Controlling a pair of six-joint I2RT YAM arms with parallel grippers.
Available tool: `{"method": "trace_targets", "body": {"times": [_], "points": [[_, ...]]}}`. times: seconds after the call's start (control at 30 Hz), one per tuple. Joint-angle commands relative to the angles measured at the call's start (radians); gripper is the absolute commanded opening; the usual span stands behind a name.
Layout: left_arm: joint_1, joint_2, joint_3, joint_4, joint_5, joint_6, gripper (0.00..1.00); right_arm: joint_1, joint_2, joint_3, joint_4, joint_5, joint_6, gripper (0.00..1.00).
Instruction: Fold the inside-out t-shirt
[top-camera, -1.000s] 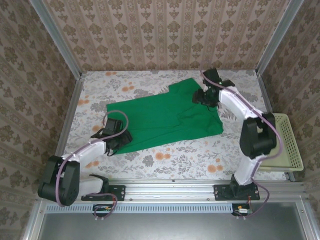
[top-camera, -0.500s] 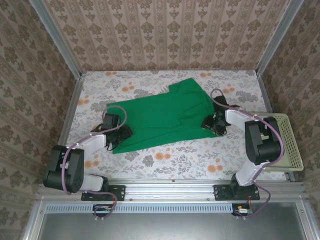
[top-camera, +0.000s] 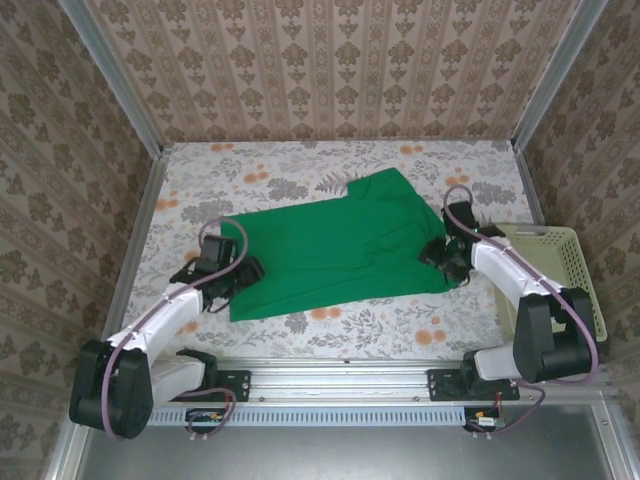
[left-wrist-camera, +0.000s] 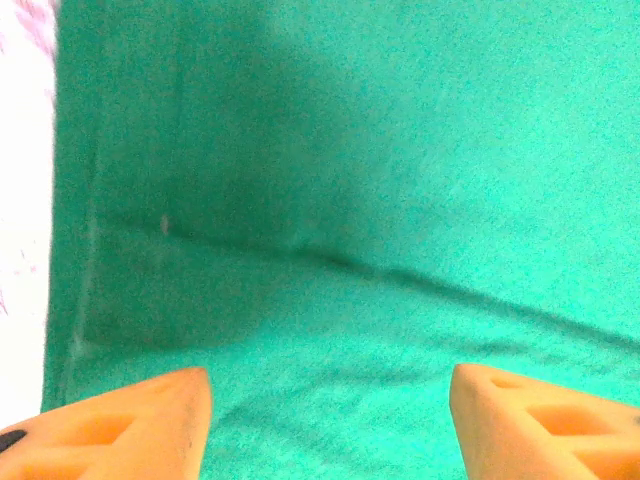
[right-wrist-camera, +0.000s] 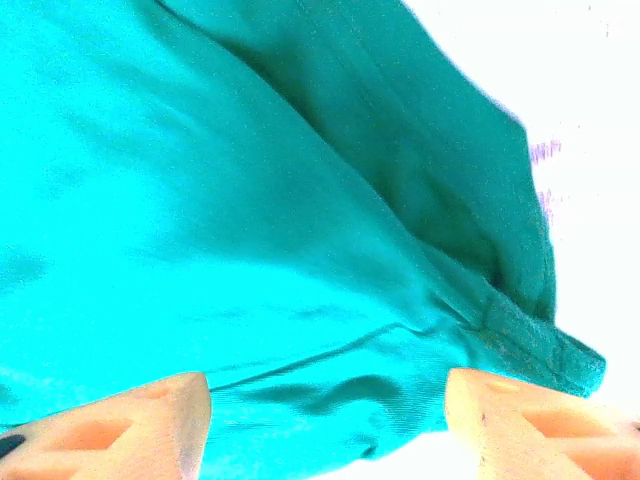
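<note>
We've got the green t-shirt (top-camera: 340, 245) flat on the table (top-camera: 300, 170), maybe one fold in, more to go. Our left gripper (top-camera: 238, 275) and right gripper (top-camera: 438, 256) gape over its ends, holding nothing.

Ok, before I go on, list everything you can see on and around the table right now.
t-shirt: 1, bright green, spread out across the middle of the table.
basket: 1, pale yellow-green, at the right side, apart from the shirt.
table cover: 1, white floral print, under the shirt.
walls: 3, beige patterned, left, far, right.
left arm: 1, white and black, orange jaws open over the shirt's near-left corner.
right arm: 1, white and black, orange jaws open over the shirt's right end.
</note>
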Motion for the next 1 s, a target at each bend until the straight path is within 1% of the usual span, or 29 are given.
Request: {"method": "trace_targets", "body": {"times": [0.0,0.07,0.23,0.3,0.37,0.47,0.57,0.63,0.77,0.97], "points": [[0.074,0.072,0.2,-0.01,-0.021,0.068,0.66,0.001,-0.002,0.192,-0.023,0.037,-0.095,0.67],[0.113,0.186,0.316,-0.027,-0.069,0.09,0.66,0.002,0.071,0.301,-0.026,0.041,-0.122,0.67],[0.203,0.477,0.535,-0.068,-0.164,0.102,0.69,0.002,0.257,0.525,-0.009,0.031,-0.18,0.69],[0.234,0.568,0.592,-0.066,-0.171,0.097,0.71,0.0,0.348,0.615,-0.005,0.039,-0.193,0.7],[0.256,0.646,0.64,-0.042,-0.152,0.102,0.72,-0.001,0.45,0.719,-0.01,0.041,-0.215,0.72],[0.267,0.759,0.734,-0.059,-0.143,0.127,0.73,0.0,0.583,0.848,0.0,0.04,-0.256,0.72],[0.279,0.839,0.8,-0.09,-0.148,0.131,0.72,-0.001,0.707,0.977,-0.022,0.051,-0.287,0.72],[0.292,0.875,0.817,-0.088,-0.128,0.123,0.71,-0.003,0.787,1.068,-0.053,0.059,-0.295,0.73],[0.297,0.933,0.858,-0.105,-0.108,0.117,0.69,-0.001,0.942,1.264,-0.118,0.034,-0.304,0.73],[0.296,0.995,0.896,-0.113,-0.068,0.106,0.63,-0.002,1.098,1.442,-0.144,0.046,-0.283,0.72]]}}
